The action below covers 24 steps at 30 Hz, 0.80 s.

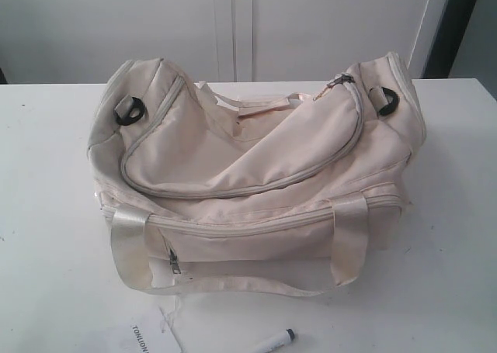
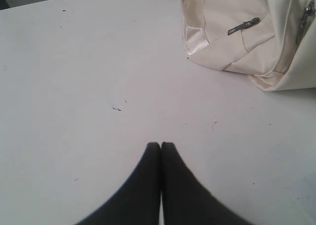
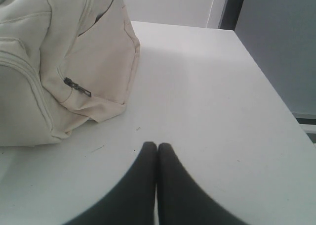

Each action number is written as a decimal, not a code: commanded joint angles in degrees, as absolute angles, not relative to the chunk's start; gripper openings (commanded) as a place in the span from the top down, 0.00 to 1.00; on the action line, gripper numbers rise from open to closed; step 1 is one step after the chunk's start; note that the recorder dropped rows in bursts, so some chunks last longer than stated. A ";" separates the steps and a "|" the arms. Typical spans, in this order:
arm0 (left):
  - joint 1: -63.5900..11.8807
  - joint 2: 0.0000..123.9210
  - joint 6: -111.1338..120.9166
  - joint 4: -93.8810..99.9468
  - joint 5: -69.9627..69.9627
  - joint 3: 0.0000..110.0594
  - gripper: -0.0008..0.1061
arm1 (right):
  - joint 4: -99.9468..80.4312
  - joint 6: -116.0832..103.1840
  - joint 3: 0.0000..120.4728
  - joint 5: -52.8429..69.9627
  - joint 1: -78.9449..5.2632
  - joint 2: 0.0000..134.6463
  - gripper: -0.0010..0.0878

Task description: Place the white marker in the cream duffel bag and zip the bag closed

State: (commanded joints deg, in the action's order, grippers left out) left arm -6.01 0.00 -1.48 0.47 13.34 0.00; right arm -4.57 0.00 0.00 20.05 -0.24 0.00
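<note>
At six o'clock from the bag (image 1: 248,174), on the table (image 1: 450,252), lies the marker (image 1: 276,342), cap toward two o'clock, with a paper tag (image 1: 144,339) near its nine. My left end effector (image 2: 161,145) and right end effector (image 3: 157,145) hover pressed together, holding nothing, beside the bag's ends. I judge the right one should spread first, then descend squarely across the barrel, clear of the tag.

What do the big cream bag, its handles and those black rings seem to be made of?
The cream duffel bag looks like soft matte woven fabric: it sags and creases. Its strap handles seem a satiny webbing, catching light with a sheen. The black rings look like hard plastic, possibly coated metal.
</note>
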 joint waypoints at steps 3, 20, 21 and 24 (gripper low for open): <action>-6.01 0.00 -1.48 0.47 13.34 0.00 0.99 | -4.57 0.00 0.00 20.05 -0.24 0.00 0.99; -6.01 0.00 -1.48 0.47 13.34 0.00 0.99 | -4.57 0.00 0.00 0.43 -0.24 0.00 0.99; -6.01 0.00 -1.48 0.47 13.34 0.00 0.99 | -4.57 0.00 0.00 -1.91 -0.24 0.00 0.99; -6.01 0.00 -1.48 0.47 13.34 0.00 0.99 | -4.57 0.00 0.00 -7.66 -0.24 0.00 0.99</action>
State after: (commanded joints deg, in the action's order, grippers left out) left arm -6.01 0.00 -1.48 0.47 13.34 0.00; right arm -4.57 0.00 0.00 -7.66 -0.24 0.00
